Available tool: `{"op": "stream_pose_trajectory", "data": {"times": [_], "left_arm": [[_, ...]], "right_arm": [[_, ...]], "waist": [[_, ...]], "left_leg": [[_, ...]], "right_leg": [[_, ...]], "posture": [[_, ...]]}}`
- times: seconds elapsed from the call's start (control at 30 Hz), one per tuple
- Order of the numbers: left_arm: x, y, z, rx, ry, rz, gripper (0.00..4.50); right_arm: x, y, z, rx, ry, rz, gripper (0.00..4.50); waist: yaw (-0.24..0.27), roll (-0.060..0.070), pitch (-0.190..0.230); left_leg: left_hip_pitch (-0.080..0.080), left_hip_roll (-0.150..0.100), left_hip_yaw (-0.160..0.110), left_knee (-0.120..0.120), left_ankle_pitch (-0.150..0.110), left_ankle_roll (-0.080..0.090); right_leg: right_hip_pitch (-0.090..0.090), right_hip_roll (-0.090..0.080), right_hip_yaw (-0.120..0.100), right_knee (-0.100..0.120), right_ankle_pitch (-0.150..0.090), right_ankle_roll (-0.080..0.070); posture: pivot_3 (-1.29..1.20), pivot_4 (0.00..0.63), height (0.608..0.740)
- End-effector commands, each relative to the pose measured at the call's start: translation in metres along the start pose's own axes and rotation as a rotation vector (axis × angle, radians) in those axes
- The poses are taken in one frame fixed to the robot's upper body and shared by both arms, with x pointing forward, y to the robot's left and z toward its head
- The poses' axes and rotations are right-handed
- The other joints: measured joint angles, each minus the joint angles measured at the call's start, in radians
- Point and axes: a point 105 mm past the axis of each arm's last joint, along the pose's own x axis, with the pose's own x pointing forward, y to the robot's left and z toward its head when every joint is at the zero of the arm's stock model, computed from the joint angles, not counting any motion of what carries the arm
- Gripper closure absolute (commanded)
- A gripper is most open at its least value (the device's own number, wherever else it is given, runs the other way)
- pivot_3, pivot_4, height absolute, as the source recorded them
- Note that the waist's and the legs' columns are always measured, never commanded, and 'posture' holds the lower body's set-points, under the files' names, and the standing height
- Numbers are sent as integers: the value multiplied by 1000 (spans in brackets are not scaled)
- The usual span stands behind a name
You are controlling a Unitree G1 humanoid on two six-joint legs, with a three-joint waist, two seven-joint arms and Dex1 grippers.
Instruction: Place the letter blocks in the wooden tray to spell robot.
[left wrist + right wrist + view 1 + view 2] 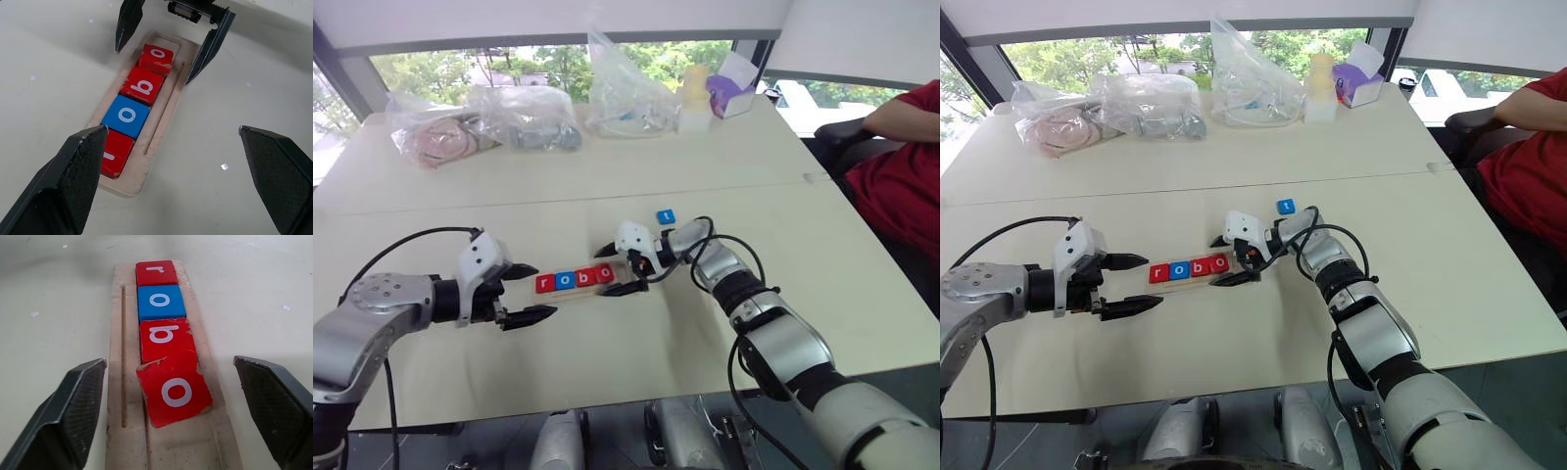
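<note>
Count: Four blocks sat in the tray, reading r, o, b, o; one slot at its right end was bare.
Fourth block: the red o lay crooked, twisted against the red b rather than squared in line.
Last block: the blue t waited on the surface, apart from the tray, off beyond its right end.
Right pincer: spread wide, holding nothing, one finger on each side of the tray's right end, hovering right over the crooked o.
Left pincer: spread wide too, empty, parked just off the tray's left end.
Tray axis: it ran left to right between the two pincers, the word reading from the left one toward the right one.
Key relation: the t lay just beyond the right arm's wrist, farther from the robot than the tray, and well away from the left pincer, so the right arm looked the natural one to fetch it.
Next call: probably pull the right pincer back off the tray and swing it out to the t; the skewed o might need a nudge first, or the t could fail to seat.
</note>
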Motion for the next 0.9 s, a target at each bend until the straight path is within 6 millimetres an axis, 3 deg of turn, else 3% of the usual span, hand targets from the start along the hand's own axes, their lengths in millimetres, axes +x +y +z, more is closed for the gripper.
{"op": "stream_pose_trajectory", "data": {"times": [0.03, 0.67, 0.9], "left_arm": [[0, 1, 7, 38, -19, 8, 0], [4, 1, 5, 40, -18, 2, 0], [4, 1, 4, 40, -18, 7, 0]], "right_arm": [[-3, -9, 20, -21, -64, -27, 70], [-3, -20, 9, -33, -5, -125, 70], [-9, -16, 30, -18, -131, -90, 70]], "waist": [[0, 0, 0], [0, 0, 0], [0, 0, 0]], "left_leg": [[0, 0, 0, 0, 0, 0], [0, 0, 0, 0, 0, 0], [0, 0, 0, 0, 0, 0]], "right_leg": [[0, 0, 0, 0, 0, 0], [0, 0, 0, 0, 0, 0], [0, 0, 0, 0, 0, 0]], "posture": [[0, 150, 740], [0, 150, 740], [0, 150, 740]]}}
